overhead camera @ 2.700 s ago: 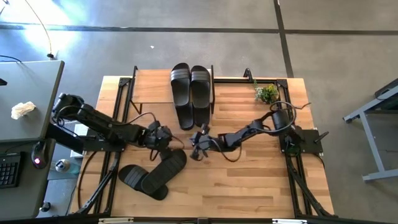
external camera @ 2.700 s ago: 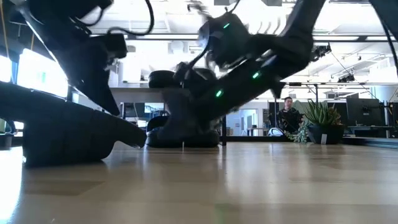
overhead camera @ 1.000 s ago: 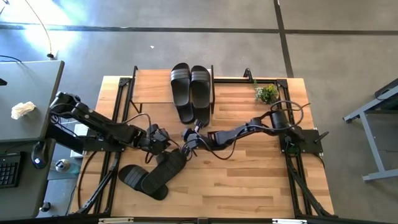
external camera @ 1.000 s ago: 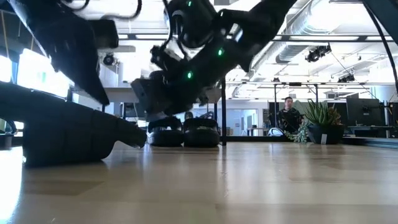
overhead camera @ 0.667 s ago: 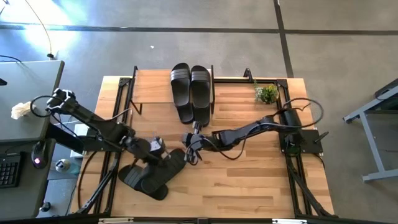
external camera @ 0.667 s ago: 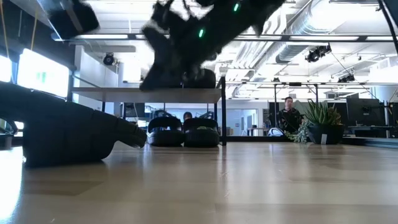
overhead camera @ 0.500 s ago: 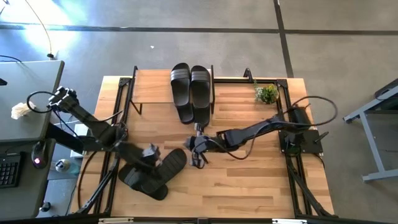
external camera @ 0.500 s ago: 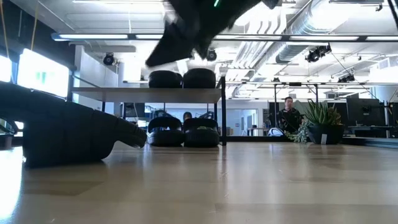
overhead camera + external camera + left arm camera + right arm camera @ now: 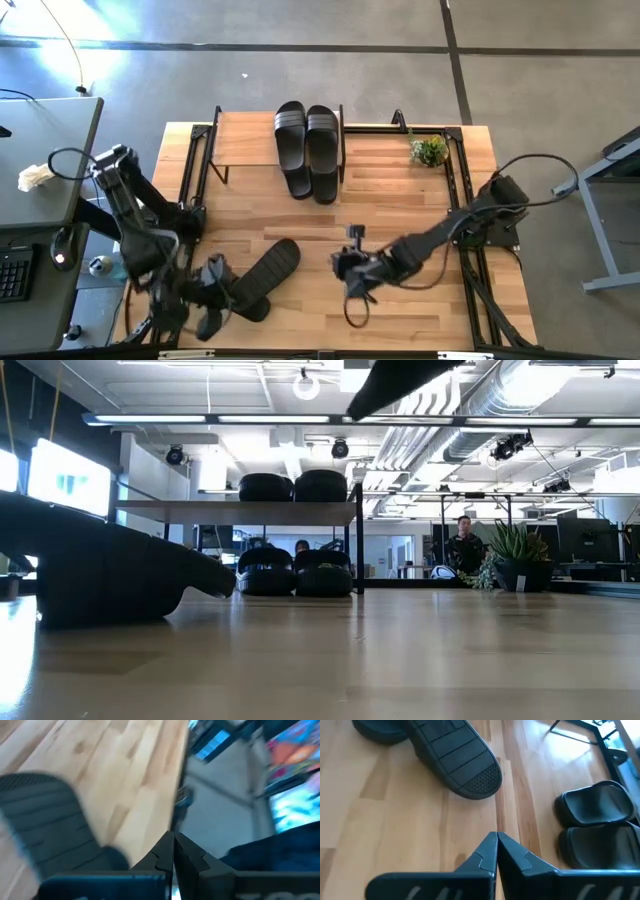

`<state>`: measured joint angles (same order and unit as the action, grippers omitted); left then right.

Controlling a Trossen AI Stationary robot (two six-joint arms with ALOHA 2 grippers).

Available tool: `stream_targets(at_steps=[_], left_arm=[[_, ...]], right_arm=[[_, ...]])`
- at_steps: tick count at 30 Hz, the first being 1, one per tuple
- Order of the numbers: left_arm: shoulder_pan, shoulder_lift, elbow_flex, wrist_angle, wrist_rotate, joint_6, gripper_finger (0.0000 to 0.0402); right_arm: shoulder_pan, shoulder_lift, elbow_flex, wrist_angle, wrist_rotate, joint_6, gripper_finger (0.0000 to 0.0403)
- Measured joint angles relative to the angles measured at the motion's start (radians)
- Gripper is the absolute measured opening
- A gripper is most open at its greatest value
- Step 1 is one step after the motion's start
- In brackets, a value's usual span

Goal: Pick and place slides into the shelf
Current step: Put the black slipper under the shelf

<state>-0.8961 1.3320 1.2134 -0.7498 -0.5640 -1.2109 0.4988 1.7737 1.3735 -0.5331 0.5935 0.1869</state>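
Observation:
The shelf [image 9: 245,140] stands at the table's far side. Two black slides [image 9: 305,125] lie on its top board, and two more [image 9: 312,182] stand on the tabletop beneath it, their ends sticking out toward the near edge. At the near left a slide [image 9: 268,272] lies sole up, leaning on another slide [image 9: 222,292]. My left gripper [image 9: 210,318] hovers shut over the near left corner, beside these two. My right gripper [image 9: 340,266] hangs shut above the bare wood right of them, pointing toward the sole-up slide [image 9: 462,762]. Neither holds anything.
A small potted plant [image 9: 428,150] stands at the far right of the table. Bare wood [image 9: 400,190] stretches between the shelf and my right arm. In the room beyond, a person [image 9: 462,540] stands behind the plant [image 9: 512,555].
Both grippers have drawn back from the front of the shelf toward the table's near edge and risen, the left one going toward the left corner, the right one toward the right. Both stayed shut. The left slide under the shelf has moved a little farther in; the other slides have kept still.

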Motion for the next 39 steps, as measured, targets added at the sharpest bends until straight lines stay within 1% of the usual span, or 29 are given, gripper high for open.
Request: stream_targets(at_steps=[2, 6, 9, 11, 14, 17, 21, 25, 27, 29, 36, 39], left_arm=[[-0.015, 0.065, 0.049, -0.119, 0.004, -0.031, 0.0000], [-0.041, 0.201, 0.146, -0.400, 0.054, -0.082, 0.0000], [-0.054, 0.300, 0.194, -0.545, 0.093, -0.080, 0.0000], [-0.068, 0.351, 0.214, -0.610, 0.111, -0.067, 0.0000], [-0.083, 0.406, 0.221, -0.607, 0.133, -0.006, 0.0000], [-0.088, 0.432, 0.221, -0.569, 0.157, 0.045, 0.0000], [-0.086, 0.455, 0.216, -0.521, 0.214, 0.150, 0.0000], [-0.086, 0.475, 0.216, -0.464, 0.245, 0.227, 0.0005], [-0.086, 0.478, 0.216, -0.447, 0.252, 0.238, 0.0020], [-0.086, 0.480, 0.216, -0.451, 0.252, 0.238, 0.0044], [-0.085, 0.484, 0.216, -0.499, 0.231, 0.239, 0.0158], [-0.086, 0.493, 0.216, -0.503, 0.206, 0.243, 0.0199]], right_arm=[[0.035, 0.000, 0.000, -0.012, 0.044, 0.045, 0.0000], [0.088, 0.000, 0.000, -0.043, 0.124, 0.149, 0.0000], [0.111, 0.000, 0.000, -0.074, 0.167, 0.257, 0.0000], [0.119, 0.000, 0.000, -0.089, 0.188, 0.329, 0.0000], [0.121, 0.000, 0.000, -0.087, 0.189, 0.395, 0.0000], [0.120, 0.000, 0.000, -0.086, 0.184, 0.443, 0.0000], [0.119, 0.000, 0.000, -0.084, 0.183, 0.470, 0.0000], [0.118, 0.000, 0.000, -0.076, 0.183, 0.469, 0.0000], [0.118, 0.001, 0.000, -0.072, 0.183, 0.469, 0.0000], [0.118, 0.001, 0.000, -0.069, 0.179, 0.471, 0.0000], [0.118, 0.001, 0.000, -0.061, 0.136, 0.469, 0.0000], [0.118, 0.001, 0.000, -0.061, 0.136, 0.468, 0.0000]])
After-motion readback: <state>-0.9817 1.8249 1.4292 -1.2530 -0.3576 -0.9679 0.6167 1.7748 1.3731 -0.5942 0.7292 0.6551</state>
